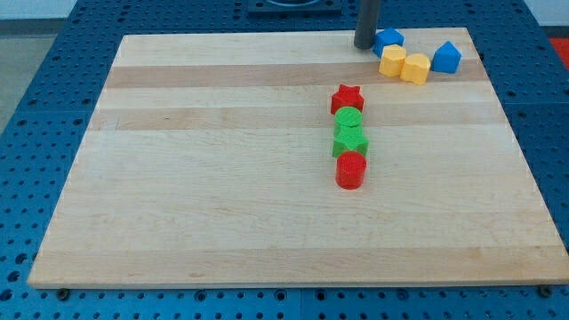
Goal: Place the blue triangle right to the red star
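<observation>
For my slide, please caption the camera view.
My tip touches a blue block, far above the red star.

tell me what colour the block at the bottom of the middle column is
Red, clearest in the camera view.

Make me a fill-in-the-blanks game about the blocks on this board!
1. My tip sits just to the view's left of a block coloured ____.
2. Right below the red star come two blocks coloured ____.
3. The block at the bottom of that column is coloured ____.
4. Between the two blue blocks sit two blocks coloured ____.

Missing words: blue; green; red; yellow
</observation>
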